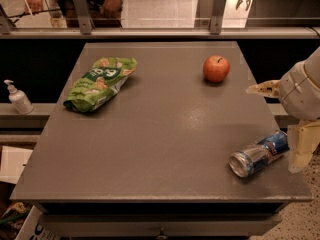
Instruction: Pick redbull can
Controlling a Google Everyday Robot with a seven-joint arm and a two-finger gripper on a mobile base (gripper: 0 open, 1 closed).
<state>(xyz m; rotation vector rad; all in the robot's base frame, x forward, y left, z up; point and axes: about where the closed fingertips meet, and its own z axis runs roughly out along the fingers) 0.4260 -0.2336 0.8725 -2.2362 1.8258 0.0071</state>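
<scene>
The redbull can (259,154) lies on its side near the front right corner of the grey table (150,134), with its silver top towards the front left. It is blue and silver with a small red mark. My gripper (272,129) hangs at the table's right edge, just right of and above the can. Its pale fingers (261,88) are spread apart and hold nothing. One finger points left over the table edge. The other (301,148) hangs down beside the can's blue end.
A green snack bag (99,82) lies at the back left of the table. A red apple (216,68) stands at the back right. A white pump bottle (18,97) stands on a ledge to the left. A rail and glass run behind the table.
</scene>
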